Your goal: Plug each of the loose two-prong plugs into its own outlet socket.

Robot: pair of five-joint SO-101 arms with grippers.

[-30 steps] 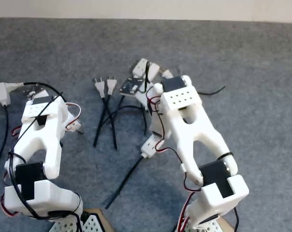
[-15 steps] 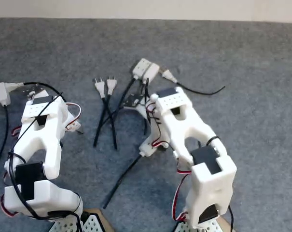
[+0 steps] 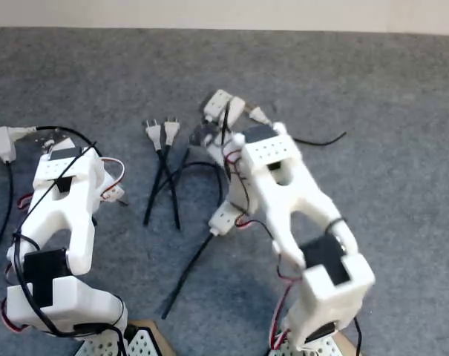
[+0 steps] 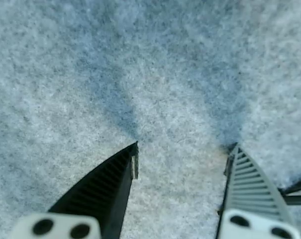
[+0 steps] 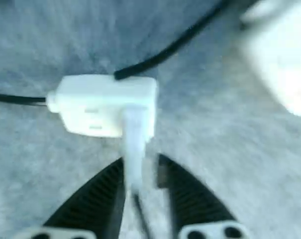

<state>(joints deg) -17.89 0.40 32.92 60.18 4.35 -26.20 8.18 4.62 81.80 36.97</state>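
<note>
In the right wrist view my right gripper point(image 5: 140, 172) is opening around a white two-prong plug point(image 5: 134, 144) whose front end meets a white outlet socket point(image 5: 104, 105) with a black cord. From above, the right gripper point(image 3: 203, 134) sits just below a white socket block point(image 3: 220, 104). Two loose white plugs point(image 3: 153, 133) point(image 3: 171, 130) lie side by side on the carpet to its left, their black cords trailing toward me. My left gripper point(image 4: 184, 155) hangs open over bare grey carpet with nothing between its fingers.
Another white socket point(image 3: 224, 219) on a black cord lies under the right arm. A white outlet point(image 3: 3, 142) with a cord lies at the far left beside the left arm point(image 3: 64, 193). A further plug point(image 3: 258, 116) lies right of the socket block. Black cords cross mid-table.
The right arm drew back toward me half a second ago and has now pushed forward again to the socket block. The left arm has stayed still.
</note>
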